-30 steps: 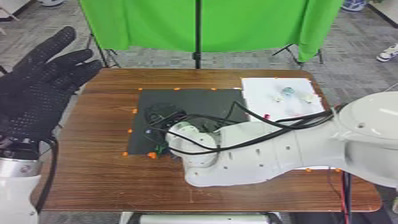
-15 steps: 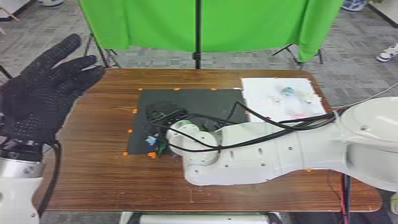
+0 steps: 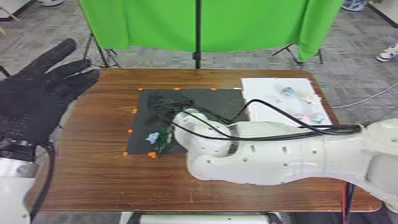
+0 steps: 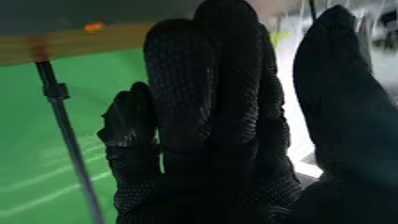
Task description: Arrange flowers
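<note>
In the head view the left hand [image 3: 40, 97] is held at the left side, open, its fingers pointing away from the robot. The right hand [image 3: 169, 106] is over the upper part of the dark mat [image 3: 142, 112]. In the right wrist view that hand [image 4: 218, 125] has straight fingers and the thumb held apart, with nothing seen between them. On the mat's lower part lies a light blue flower [image 3: 153, 137] beside a green stem [image 3: 163, 143]. Other small flowers rest on the white sheet [image 3: 258, 90]: a blue one [image 3: 287, 91], a pale yellow one [image 3: 309, 98] and a pink one [image 3: 303, 118].
Orange markers [image 3: 152, 155] line the mat's edges on the brown table [image 3: 115, 180]. The right arm and its black cables cross the table and cover part of the white sheet. A green backdrop [image 3: 258, 27] hangs beyond the far edge.
The right hand has risen slightly, and the blue flower and green stem have come into clearer view. More of the white sheet is uncovered. The left hand has sunk slightly.
</note>
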Robot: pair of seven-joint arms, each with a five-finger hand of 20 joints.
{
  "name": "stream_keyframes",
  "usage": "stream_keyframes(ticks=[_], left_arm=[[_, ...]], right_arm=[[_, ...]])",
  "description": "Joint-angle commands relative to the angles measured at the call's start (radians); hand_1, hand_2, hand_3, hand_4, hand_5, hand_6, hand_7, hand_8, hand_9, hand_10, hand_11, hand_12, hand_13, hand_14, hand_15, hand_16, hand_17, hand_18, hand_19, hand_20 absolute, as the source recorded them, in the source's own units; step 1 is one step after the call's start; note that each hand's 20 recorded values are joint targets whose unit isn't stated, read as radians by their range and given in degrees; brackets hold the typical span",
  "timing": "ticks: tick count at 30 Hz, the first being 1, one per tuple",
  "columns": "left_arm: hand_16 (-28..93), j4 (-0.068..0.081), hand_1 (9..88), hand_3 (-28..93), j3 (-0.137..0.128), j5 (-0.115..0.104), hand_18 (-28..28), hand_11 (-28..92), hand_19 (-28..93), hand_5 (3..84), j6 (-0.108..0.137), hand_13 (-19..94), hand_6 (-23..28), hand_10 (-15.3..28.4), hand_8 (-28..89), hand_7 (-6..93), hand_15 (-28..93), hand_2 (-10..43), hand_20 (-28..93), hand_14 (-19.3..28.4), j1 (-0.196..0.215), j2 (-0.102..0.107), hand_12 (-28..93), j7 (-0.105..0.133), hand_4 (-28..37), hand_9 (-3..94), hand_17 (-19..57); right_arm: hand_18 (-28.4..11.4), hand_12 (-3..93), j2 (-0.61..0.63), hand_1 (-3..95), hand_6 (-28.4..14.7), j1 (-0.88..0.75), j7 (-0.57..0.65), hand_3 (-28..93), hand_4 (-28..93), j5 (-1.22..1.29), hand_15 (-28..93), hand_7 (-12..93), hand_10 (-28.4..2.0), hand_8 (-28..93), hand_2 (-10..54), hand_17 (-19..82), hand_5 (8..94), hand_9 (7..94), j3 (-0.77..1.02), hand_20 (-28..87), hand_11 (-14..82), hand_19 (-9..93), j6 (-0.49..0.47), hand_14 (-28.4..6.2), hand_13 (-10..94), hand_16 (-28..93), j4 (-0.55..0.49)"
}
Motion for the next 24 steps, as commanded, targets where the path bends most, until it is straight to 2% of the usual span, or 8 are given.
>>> stream_keyframes(ticks=[1, 3, 4, 7, 12, 15, 18, 24], left_arm=[[-7, -0.011, 23.7, 76, -0.004, -0.005, 28.4, 25, 58, 32.9, 0.048, 24, 7.9, 20.8, -11, 16.2, 44, 7.2, 1, 28.2, 0.100, -0.059, 11, -0.015, -24.2, 31.0, -10.0], [-7, -0.011, 23.8, 76, -0.003, 0.000, 28.4, 25, 58, 32.9, 0.041, 24, 7.8, 20.8, -11, 16.2, 44, 7.2, 1, 28.2, 0.103, -0.064, 11, -0.025, -24.2, 31.0, -10.0], [-7, -0.010, 23.8, 76, 0.003, 0.000, 28.4, 25, 58, 32.9, 0.046, 24, 7.9, 20.8, -11, 16.2, 44, 7.2, 1, 28.2, 0.099, -0.064, 11, -0.025, -24.2, 31.0, -10.0], [-7, -0.015, 23.8, 76, 0.005, 0.000, 28.4, 25, 58, 32.9, 0.054, 24, 7.9, 20.8, -11, 16.2, 44, 7.2, 1, 28.2, 0.119, -0.066, 11, -0.014, -24.2, 31.0, -10.0], [-7, -0.022, 23.8, 76, 0.004, 0.003, 28.4, 25, 58, 32.9, 0.058, 24, 7.9, 20.8, -11, 16.2, 44, 7.2, 1, 28.1, 0.148, -0.079, 11, -0.006, -24.2, 31.0, -10.0], [-7, -0.018, 23.8, 76, 0.016, 0.002, 28.4, 25, 58, 32.9, 0.065, 24, 7.9, 20.8, -11, 16.3, 44, 7.2, 1, 28.2, 0.137, -0.074, 11, -0.004, -24.2, 31.0, -10.1], [-7, -0.010, 23.7, 76, 0.031, 0.005, 28.4, 25, 58, 33.0, 0.058, 24, 7.9, 20.8, -11, 16.2, 44, 7.3, 1, 28.2, 0.102, -0.067, 11, -0.021, -24.2, 31.1, -10.0], [-7, -0.008, 23.7, 76, 0.048, 0.008, 28.4, 25, 58, 32.9, 0.055, 24, 7.9, 20.8, -11, 16.2, 44, 7.3, 1, 28.2, 0.087, -0.059, 11, -0.020, -24.1, 31.0, -10.1]], right_arm=[[-19.9, 17.6, 0.338, 40.2, 3.0, -0.246, 0.002, 67, -28, -0.043, 58, 14, -10.5, -13, -9.5, 37, 65.7, 84.9, 0.299, 25, 25.8, 92, 0.020, -8.0, 75, 17, -0.129], [-19.9, 17.2, 0.420, 39.5, 2.7, -0.326, 0.019, 68, -28, -0.055, 57, 14, -10.8, -13, -9.5, 37, 64.4, 83.5, 0.385, 23, 25.4, 92, 0.061, -8.6, 74, 16, -0.169], [-19.9, 17.0, 0.454, 39.1, 2.5, -0.359, 0.028, 68, -28, -0.057, 57, 14, -10.9, -13, -9.5, 36, 63.9, 82.8, 0.419, 22, 25.1, 92, 0.081, -8.9, 74, 16, -0.178], [-20.1, 16.6, 0.539, 38.1, 1.9, -0.450, 0.056, 69, -28, -0.073, 57, 14, -11.1, -13, -9.5, 35, 62.9, 81.1, 0.498, 21, 24.9, 92, 0.135, -9.6, 72, 15, -0.196], [-20.1, 16.1, 0.620, 37.8, 1.7, -0.552, 0.089, 70, -28, -0.071, 57, 14, -11.5, -13, -9.3, 34, 62.5, 79.2, 0.603, 19, 24.3, 92, 0.143, -10.0, 71, 15, -0.175], [-20.3, 15.7, 0.645, 37.3, 1.1, -0.563, 0.115, 70, -28, -0.079, 57, 14, -12.3, -13, -9.4, 34, 60.4, 77.9, 0.621, 18, 23.7, 92, 0.142, -10.3, 71, 14, -0.145], [-20.5, 15.6, 0.674, 36.6, 0.5, -0.539, 0.140, 71, -28, -0.092, 57, 14, -12.7, -13, -9.4, 35, 58.5, 77.7, 0.592, 18, 23.7, 93, 0.129, -10.2, 71, 14, -0.112], [-20.8, 16.2, 0.716, 36.4, -0.2, -0.596, 0.186, 71, -28, -0.120, 60, 13, -13.1, -12, -9.5, 37, 53.0, 79.6, 0.654, 22, 26.1, 93, 0.075, -9.3, 74, 15, -0.079]])
